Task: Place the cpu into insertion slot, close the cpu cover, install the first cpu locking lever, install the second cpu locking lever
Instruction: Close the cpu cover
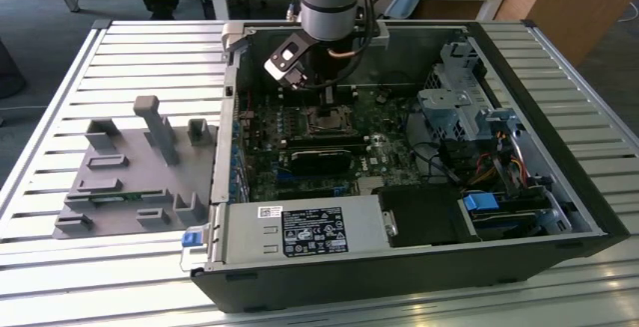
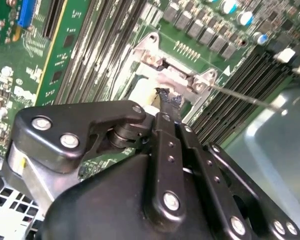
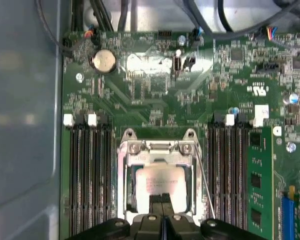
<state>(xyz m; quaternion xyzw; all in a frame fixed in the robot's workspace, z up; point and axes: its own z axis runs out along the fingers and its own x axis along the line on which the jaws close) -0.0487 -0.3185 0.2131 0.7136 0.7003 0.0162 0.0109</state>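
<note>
- First wrist view: gripper (image 3: 162,198) pinched shut, holding nothing (tips together).
- Cpu (image 3: 157,181) lies just beneath the fingertips, framed by the cover (image 3: 190,172).
- Thin lever (image 3: 204,180) runs beside the hand.

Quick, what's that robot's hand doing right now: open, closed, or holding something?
The hand: closed, fingers pressed together with nothing between them, tips just over the cpu.

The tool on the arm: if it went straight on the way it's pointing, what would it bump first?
Probably the chip, the pale square inside its metal frame. The tool points right at it; whether they touch is unclear.
</note>
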